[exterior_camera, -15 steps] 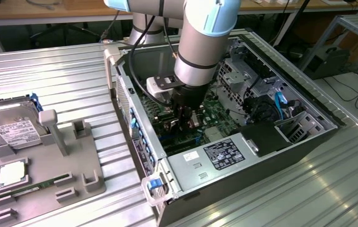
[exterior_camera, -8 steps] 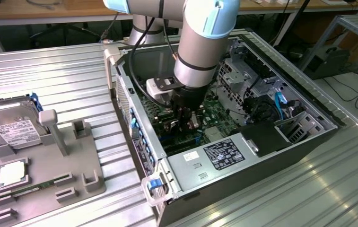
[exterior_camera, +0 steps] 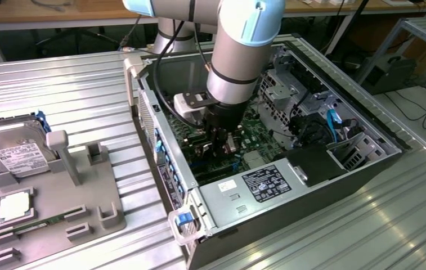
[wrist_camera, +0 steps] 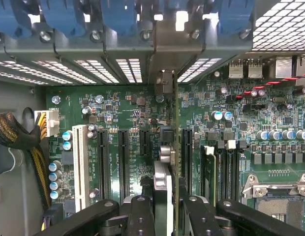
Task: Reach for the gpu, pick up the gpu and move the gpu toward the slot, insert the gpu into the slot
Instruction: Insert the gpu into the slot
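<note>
My gripper (wrist_camera: 167, 219) is shut on the gpu (wrist_camera: 165, 150), which I see edge-on between the black fingers (wrist_camera: 140, 216). The card stands upright on edge over the green motherboard (wrist_camera: 133, 105), among the long connector strips. Its far end reaches the rear bracket openings of the case (wrist_camera: 162, 81). The slot is hidden under the card. In the exterior view the gripper (exterior_camera: 224, 145) is deep inside the open computer case (exterior_camera: 167, 163), with the gpu (exterior_camera: 232, 149) showing as a dark shape below the wrist.
Black expansion connectors (wrist_camera: 102, 162) and a white one (wrist_camera: 79, 164) lie beside the card; memory sockets (wrist_camera: 221, 172) and the processor socket (wrist_camera: 280, 191) lie on its other side. A cable bundle (wrist_camera: 15, 132) hangs by the case wall. A hard drive (exterior_camera: 14, 152) and grey fixture (exterior_camera: 55, 208) sit at the exterior view's left.
</note>
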`<state>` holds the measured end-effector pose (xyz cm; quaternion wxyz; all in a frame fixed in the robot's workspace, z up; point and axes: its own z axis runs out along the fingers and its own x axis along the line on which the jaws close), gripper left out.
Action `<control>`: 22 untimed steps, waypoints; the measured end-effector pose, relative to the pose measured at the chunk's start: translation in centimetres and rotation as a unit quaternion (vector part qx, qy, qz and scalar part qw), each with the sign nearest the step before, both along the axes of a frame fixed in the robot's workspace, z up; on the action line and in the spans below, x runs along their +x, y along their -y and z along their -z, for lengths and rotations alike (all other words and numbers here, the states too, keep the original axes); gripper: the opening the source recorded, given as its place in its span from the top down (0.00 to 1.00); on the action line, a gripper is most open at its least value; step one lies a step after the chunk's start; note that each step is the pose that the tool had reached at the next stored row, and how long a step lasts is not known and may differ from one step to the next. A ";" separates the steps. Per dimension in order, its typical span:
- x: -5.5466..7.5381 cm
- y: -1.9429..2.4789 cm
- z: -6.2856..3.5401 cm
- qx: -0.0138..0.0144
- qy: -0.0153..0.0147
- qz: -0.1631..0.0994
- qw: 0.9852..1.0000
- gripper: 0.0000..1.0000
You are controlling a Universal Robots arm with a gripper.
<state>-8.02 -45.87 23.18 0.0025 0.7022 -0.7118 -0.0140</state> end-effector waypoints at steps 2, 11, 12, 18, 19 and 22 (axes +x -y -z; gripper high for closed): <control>0.0 0.00 0.01 0.000 0.001 0.000 1.000 0.71; 0.0 0.01 -1.94 0.000 0.002 0.000 1.000 0.64; 0.0 0.01 -2.22 0.000 0.002 0.000 1.000 0.64; 0.0 0.00 -4.63 0.000 0.006 0.000 1.000 0.64; 0.0 0.00 -4.93 0.000 0.006 0.000 1.000 0.64; 0.0 0.00 -5.29 0.000 0.008 0.000 1.000 0.64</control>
